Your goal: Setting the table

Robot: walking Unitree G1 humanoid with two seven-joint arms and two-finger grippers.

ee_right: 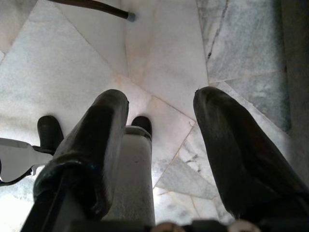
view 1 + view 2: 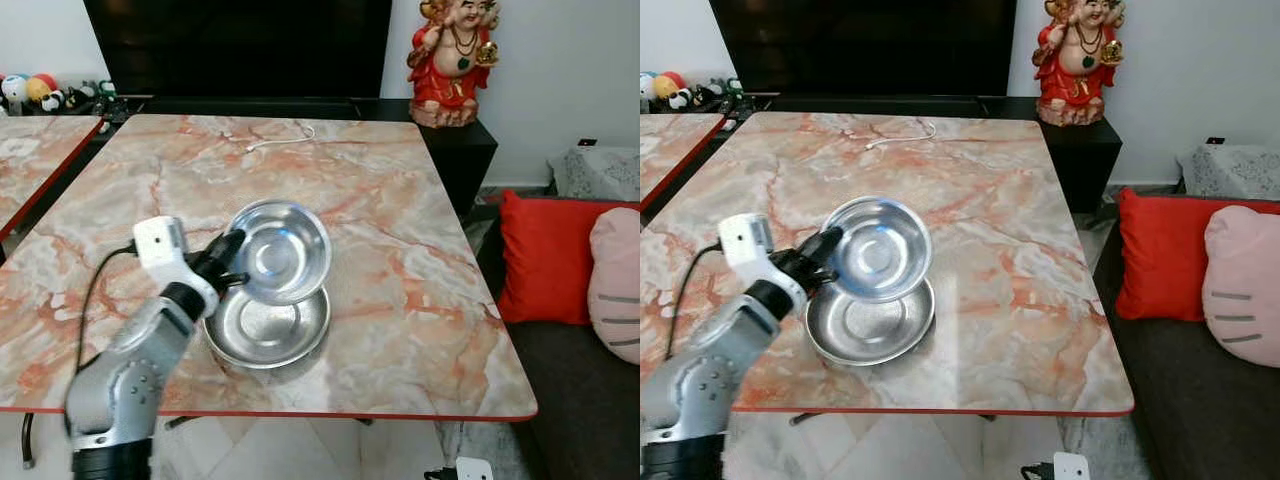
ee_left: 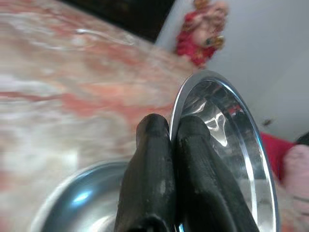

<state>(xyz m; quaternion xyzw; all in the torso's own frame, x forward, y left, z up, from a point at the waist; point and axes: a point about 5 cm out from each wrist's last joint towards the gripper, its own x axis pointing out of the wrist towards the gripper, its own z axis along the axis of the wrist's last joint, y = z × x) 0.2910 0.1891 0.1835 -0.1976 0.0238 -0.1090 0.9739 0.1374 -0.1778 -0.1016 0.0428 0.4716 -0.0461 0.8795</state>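
So the left gripper [image 2: 228, 262] is pinched on the rim of the upper steel bowl [image 2: 278, 250], tilted above the lower bowl [image 2: 268, 328] near the counter's [image 2: 400, 200] front edge. I'd lift it clear before swinging sideways. Right gripper [image 1: 159, 145] hangs idle, fingers apart.

Home living room, marble-top table [image 2: 400, 250], dark television [image 2: 240, 45], red figurine [image 2: 450, 60], sofa cushions [image 2: 550, 255], marble floor [image 1: 159, 58]

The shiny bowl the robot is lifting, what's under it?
Under the lifted bowl, pinched by the left gripper, another steel bowl sits on the marble table. Its far side is covered.
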